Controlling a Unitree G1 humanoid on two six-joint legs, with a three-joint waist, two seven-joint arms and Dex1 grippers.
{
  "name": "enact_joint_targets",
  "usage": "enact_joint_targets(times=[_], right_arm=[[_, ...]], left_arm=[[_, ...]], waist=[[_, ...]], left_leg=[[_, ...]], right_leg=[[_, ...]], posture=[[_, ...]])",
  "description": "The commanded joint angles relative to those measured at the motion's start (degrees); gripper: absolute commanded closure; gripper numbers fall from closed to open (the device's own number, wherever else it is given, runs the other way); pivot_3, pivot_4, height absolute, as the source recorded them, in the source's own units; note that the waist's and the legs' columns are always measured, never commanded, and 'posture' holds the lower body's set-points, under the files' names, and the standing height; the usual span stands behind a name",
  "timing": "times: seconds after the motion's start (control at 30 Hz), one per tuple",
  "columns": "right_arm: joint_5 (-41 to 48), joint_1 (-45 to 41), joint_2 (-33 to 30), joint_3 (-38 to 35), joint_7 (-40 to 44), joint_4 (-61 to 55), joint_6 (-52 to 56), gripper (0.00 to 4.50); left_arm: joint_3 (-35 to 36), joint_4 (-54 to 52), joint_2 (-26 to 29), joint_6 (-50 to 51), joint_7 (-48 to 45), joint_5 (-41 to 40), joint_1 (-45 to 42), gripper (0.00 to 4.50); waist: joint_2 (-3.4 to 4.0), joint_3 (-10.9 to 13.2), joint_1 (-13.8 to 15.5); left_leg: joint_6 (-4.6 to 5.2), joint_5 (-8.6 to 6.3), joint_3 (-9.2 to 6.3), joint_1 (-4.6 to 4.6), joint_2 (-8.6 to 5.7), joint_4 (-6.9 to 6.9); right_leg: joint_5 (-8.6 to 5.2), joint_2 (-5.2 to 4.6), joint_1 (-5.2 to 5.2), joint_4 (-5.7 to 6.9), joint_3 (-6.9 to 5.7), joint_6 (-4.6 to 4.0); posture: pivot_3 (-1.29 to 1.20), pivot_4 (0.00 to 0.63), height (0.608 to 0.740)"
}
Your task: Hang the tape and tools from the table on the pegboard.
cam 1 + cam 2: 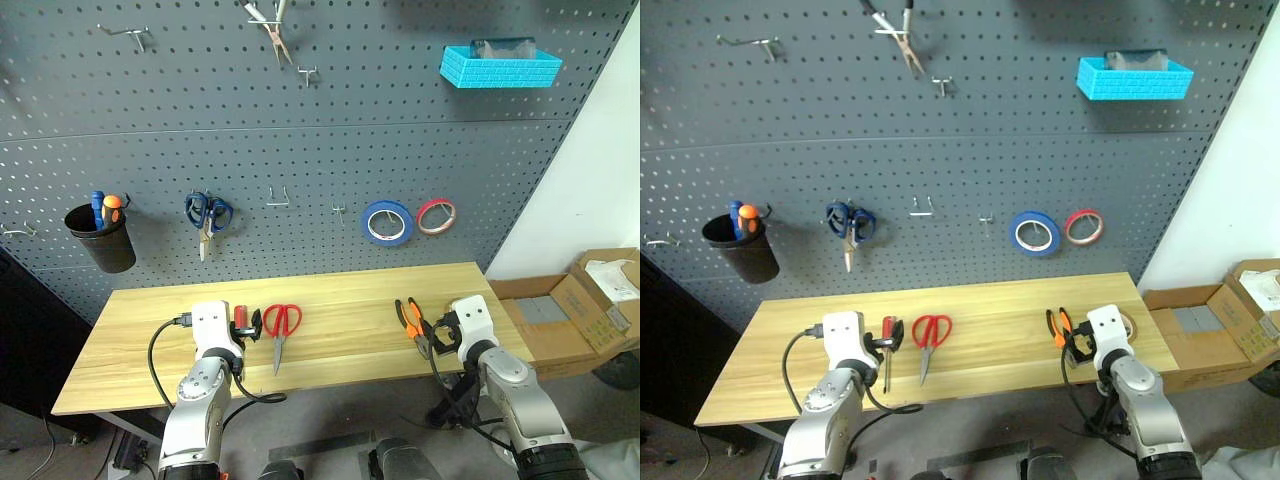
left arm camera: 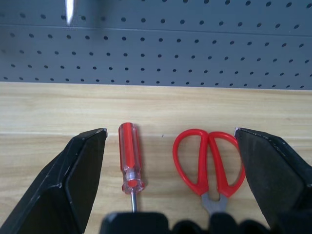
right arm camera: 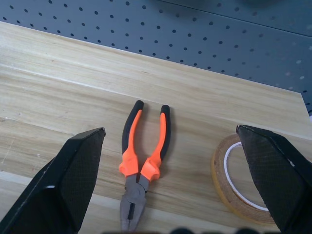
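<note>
Tape, the yellow-tan roll, lies flat near the bench's right end, partly under the right gripper's one finger, with the orange-and-black pliers just beside it in the gap between the spread fingers. That gripper is wide apart and holds nothing. Toward the left end, the red-handled screwdriver and red scissors rest side by side between the left gripper's fingers, also fully spread and empty. Behind stands the grey pegboard.
</note>
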Motion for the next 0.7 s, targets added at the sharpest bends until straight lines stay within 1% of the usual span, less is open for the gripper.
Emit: enact_joint_targets(times=[0.03, 0.17, 0.3, 0.4, 0.53, 0.6, 0.7], right_arm=[[-0.5, -2.8, -1.6, -0.9, 0.8, 1.7, -1.7, 0.00], [-1.2, -6.9, -4.3, -1.0, 2.3, 8.3, -2.1, 0.00], [0.9, -11.7, -6.6, -2.9, 4.6, 13.5, -0.6, 0.00], [1.5, -14.2, -7.8, -3.7, 5.9, 16.1, 0.1, 0.00], [2.2, -17.8, -9.3, -5.1, 7.2, 20.0, 1.1, 0.00], [2.8, -18.9, -9.4, -5.3, 7.6, 20.8, 2.0, 0.00], [3.3, -19.8, -9.3, -5.3, 8.5, 21.4, 3.8, 0.00]], left_arm=[[-1.3, -2.9, 1.7, -1.3, -1.7, 0.8, -0.4, 0.01], [-7.2, -2.5, 5.0, -3.0, -8.2, 2.2, -3.3, 0.01], [-16.1, 1.0, 8.1, -7.1, -20.0, 3.2, -10.6, 0.01], [-21.6, 6.1, 9.0, -11.1, -26.6, 4.8, -16.4, 0.01], [-27.9, 16.8, 6.5, -17.9, -33.7, 6.9, -26.3, 0.01], [-29.0, 21.3, 4.9, -20.2, -36.4, 6.7, -29.6, 0.01], [-29.8, 26.9, 3.4, -23.1, -39.1, 6.9, -33.0, 0.01]], waist=[[-0.06, 0.3, 0.0], [-0.18, 1.4, -0.2], [-0.16, 2.9, -0.1], [-0.12, 3.7, -0.4], [-0.09, 5.0, -1.4], [-0.11, 5.6, -1.6], [-0.04, 6.4, -2.1]], left_leg=[[0.00, 0.00, 0.00, 0.01, 0.00, 0.01], [-0.03, -0.02, 0.00, 0.02, 0.00, 0.03], [0.02, 0.01, 0.01, -0.06, -0.04, 0.08], [0.09, 0.06, 0.09, -0.12, -0.05, 0.05], [0.32, -0.07, 0.13, -0.21, -0.04, -0.04], [0.36, -0.10, 0.14, -0.34, -0.05, -0.02], [0.52, -0.19, 0.18, -0.70, -0.05, 0.02]], right_leg=[[0.00, 0.00, 0.00, 0.00, 0.00, 0.00], [0.00, -0.01, 0.01, 0.00, 0.00, 0.00], [0.00, -0.03, 0.02, 0.02, 0.00, 0.00], [0.00, -0.02, -0.01, 0.02, 0.08, 0.00], [-0.17, 0.08, -0.06, 0.06, 0.24, 0.13], [-0.21, 0.08, -0.12, 0.06, 0.27, 0.19], [-0.11, 0.08, -0.30, 0.07, 0.36, 0.56]], posture=[[-0.11, 0.067, 0.740], [-0.12, 0.092, 0.740], [-0.15, 0.133, 0.740], [-0.17, 0.156, 0.740], [-0.21, 0.188, 0.740], [-0.22, 0.197, 0.740], [-0.23, 0.215, 0.740]])
